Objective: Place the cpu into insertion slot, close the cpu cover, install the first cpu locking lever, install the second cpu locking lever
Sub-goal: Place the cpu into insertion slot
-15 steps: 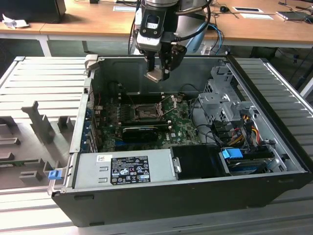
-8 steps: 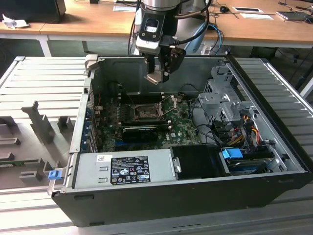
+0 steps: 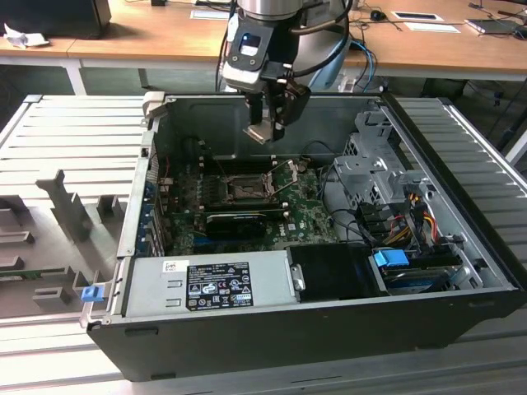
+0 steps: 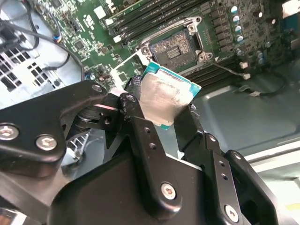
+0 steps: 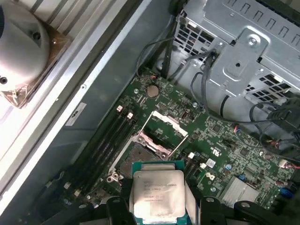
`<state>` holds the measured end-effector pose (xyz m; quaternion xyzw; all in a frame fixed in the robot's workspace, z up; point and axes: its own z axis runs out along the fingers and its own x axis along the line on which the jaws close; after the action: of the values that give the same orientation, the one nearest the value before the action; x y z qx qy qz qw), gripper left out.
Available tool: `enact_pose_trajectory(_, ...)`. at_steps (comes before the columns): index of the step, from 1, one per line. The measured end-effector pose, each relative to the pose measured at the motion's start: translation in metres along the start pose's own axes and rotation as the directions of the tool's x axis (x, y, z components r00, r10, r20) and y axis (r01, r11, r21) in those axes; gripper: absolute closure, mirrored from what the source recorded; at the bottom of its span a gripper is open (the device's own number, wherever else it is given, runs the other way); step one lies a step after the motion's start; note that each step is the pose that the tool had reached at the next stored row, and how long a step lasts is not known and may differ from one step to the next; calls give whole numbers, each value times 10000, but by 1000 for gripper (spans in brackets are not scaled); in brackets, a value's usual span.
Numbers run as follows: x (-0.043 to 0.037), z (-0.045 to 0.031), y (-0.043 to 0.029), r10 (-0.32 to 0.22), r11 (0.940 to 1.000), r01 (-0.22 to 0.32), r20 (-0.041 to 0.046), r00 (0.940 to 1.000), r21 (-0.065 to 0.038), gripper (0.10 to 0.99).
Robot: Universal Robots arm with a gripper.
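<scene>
My gripper [image 3: 265, 130] hangs over the open computer case, shut on the cpu [image 3: 262, 132]. In both wrist views the cpu [image 4: 161, 93] [image 5: 157, 190] is a pale silver square with a teal edge, pinched by its sides between the black fingers [image 4: 133, 101]. The insertion slot [image 3: 245, 189] [image 4: 174, 47] [image 5: 140, 157] lies uncovered on the green board, below the chip and a little off to one side of it. The cpu cover [image 5: 165, 123] [image 4: 126, 65] stands swung up at the socket's edge. The chip is well above the socket, not touching it.
A long black card [image 3: 235, 220] lies just in front of the socket. A grey power supply [image 3: 218, 284] fills the case's front; a metal drive cage [image 3: 370, 164] [image 5: 243, 56] and loose cables [image 3: 395, 214] sit on the exterior view's right. Memory slots [image 5: 110, 140] run beside the socket.
</scene>
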<state>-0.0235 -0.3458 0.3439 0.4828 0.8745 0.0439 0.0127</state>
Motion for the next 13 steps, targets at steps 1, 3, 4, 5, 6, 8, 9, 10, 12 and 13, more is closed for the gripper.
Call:
enact_pose_trajectory(1, 0, 2, 0, 160, 9999, -160, 14, 9999, -4, 561)
enact_pose_trajectory(3, 0, 14, -1, 684, 9977, -684, 62, 9976, -14, 561)
enact_pose_trajectory(4, 0, 19, -1, 852, 9964, -852, 78, 9963, -18, 561)
enact_pose_trajectory(5, 0, 25, -2, 1005, 9949, -1005, 92, 9949, -23, 561)
enact_pose_trajectory(6, -1, 31, -3, 1188, 9929, -1188, 107, 9929, -29, 561)
enact_pose_trajectory(8, -1, 40, -3, 1528, 9883, -1527, 137, 9882, -40, 561)
enact_pose_trajectory(9, -1, 44, -4, 1693, 9856, -1693, 151, 9854, -45, 561)
enact_pose_trajectory(10, -1, 52, -4, 2038, 9790, -2037, 180, 9788, -59, 561)
enact_pose_trajectory(12, -1, 60, -5, 2436, 9699, -2435, 213, 9696, -75, 561)
enact_pose_trajectory(13, -1, 64, -6, 2603, 9655, -2602, 227, 9653, -83, 561)
